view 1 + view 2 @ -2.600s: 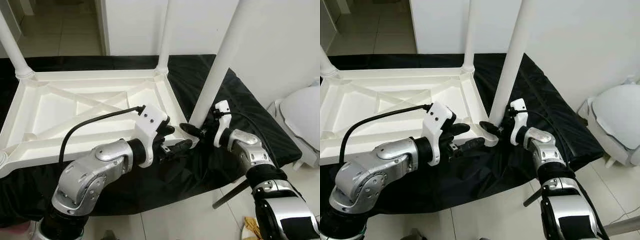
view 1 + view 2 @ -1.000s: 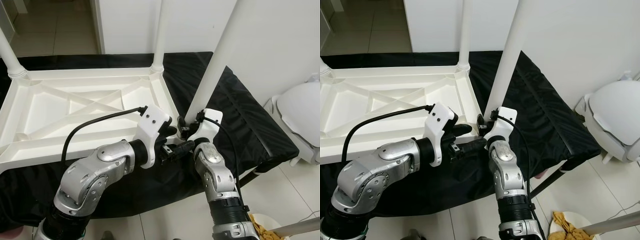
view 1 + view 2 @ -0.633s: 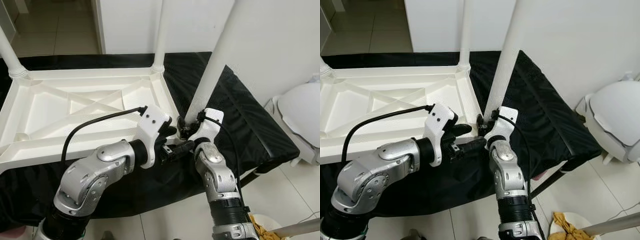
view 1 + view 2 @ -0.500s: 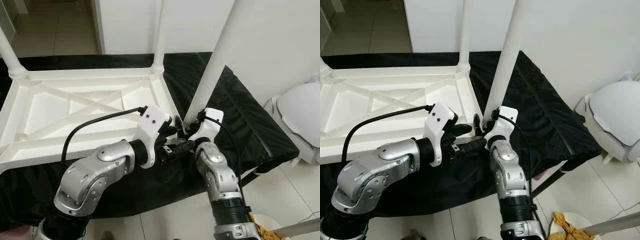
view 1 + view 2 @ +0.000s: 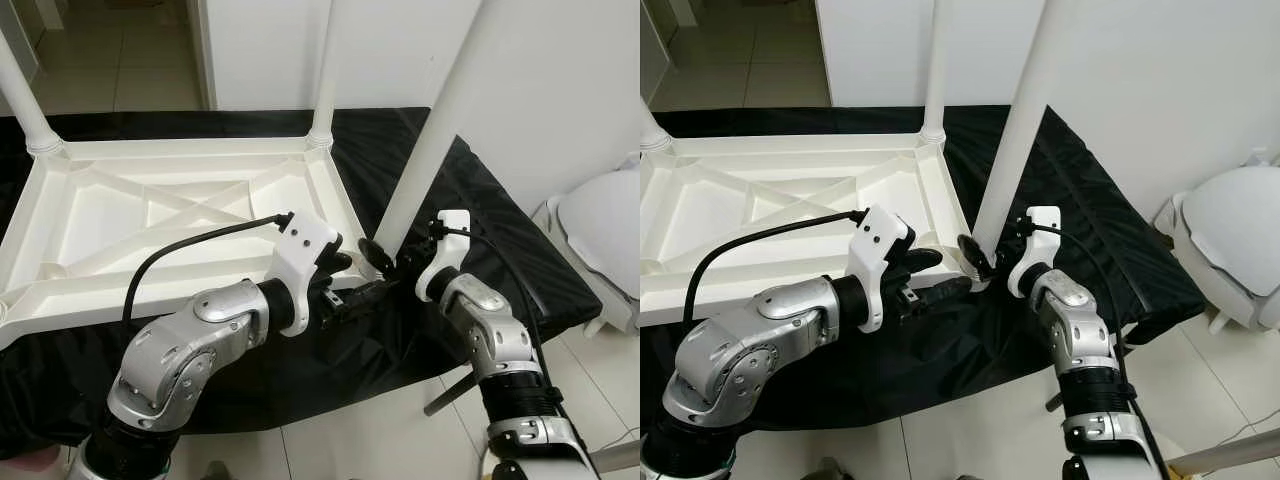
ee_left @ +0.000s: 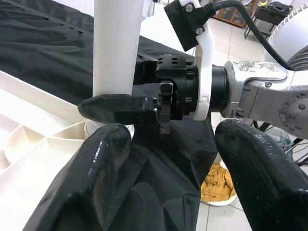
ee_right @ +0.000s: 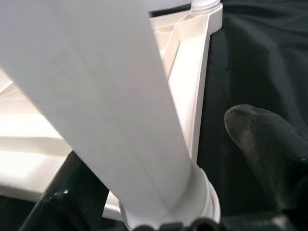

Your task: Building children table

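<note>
I am looking down at a white table (image 5: 150, 215), flipped upside down on a black cloth (image 5: 480, 240). Three legs stand in its corners: far left (image 5: 25, 100), far right (image 5: 322, 90), and the near-right leg (image 5: 420, 160). My right gripper (image 5: 385, 258) straddles the base of that near leg, fingers spread on either side, though I cannot tell if they touch it. My left gripper (image 6: 178, 159) waits just beside it, fingers apart, holding nothing. I judge this leg still needs seating, and the near-left corner is hidden.
</note>
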Controlling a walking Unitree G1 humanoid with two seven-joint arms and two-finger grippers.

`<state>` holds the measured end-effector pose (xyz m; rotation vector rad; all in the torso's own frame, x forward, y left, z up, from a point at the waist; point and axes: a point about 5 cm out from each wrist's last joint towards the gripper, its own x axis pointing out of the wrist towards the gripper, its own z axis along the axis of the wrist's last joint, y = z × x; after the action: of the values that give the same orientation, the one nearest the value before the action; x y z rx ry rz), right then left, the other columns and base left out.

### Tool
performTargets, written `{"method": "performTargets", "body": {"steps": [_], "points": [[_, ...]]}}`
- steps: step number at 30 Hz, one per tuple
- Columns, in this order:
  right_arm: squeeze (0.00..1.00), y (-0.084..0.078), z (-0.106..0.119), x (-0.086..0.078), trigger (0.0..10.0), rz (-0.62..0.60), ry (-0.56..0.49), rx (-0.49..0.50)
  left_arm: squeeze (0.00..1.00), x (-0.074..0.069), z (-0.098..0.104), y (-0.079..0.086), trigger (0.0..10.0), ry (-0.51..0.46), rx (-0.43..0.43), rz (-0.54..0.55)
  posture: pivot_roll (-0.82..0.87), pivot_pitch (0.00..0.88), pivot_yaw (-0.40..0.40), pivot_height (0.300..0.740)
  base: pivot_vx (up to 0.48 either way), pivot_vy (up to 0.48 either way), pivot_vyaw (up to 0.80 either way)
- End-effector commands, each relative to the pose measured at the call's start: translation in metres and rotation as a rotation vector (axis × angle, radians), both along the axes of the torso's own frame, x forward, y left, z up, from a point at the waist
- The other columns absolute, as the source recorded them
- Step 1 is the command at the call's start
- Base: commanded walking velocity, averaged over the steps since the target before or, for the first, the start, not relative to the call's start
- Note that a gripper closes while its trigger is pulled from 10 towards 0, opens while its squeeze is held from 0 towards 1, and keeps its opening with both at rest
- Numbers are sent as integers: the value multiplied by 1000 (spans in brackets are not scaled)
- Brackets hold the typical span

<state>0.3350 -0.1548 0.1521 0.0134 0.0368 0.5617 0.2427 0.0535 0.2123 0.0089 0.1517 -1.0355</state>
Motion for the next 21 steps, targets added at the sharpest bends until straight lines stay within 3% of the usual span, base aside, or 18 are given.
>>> {"method": "performTargets", "body": {"steps": [1,6,17,19,20,21], "points": [[0,-1,2,3,10000,83,-18,-24,0,1,2,-1,10000,-7,-1,-11,-3,32,-67,740,0,0,0],[0,-4,3,10,10000,209,-40,-65,0,2,3,0,10000,-10,0,-9,5,35,-62,740,0,0,0],[0,-1,-1,23,10000,267,-48,-126,0,1,3,0,10000,-7,0,-4,18,36,-63,740,0,0,0],[0,0,-4,24,9451,272,-41,-133,0,1,3,-1,10000,-5,-1,-2,20,37,-64,740,0,0,0],[0,0,-6,24,3294,276,-27,-136,0,1,2,-1,10000,-4,1,1,22,37,-65,740,0,0,0],[0,0,-6,24,3294,276,-27,-136,0,1,2,-1,10000,-4,1,1,22,37,-65,740,0,0,0]]}}
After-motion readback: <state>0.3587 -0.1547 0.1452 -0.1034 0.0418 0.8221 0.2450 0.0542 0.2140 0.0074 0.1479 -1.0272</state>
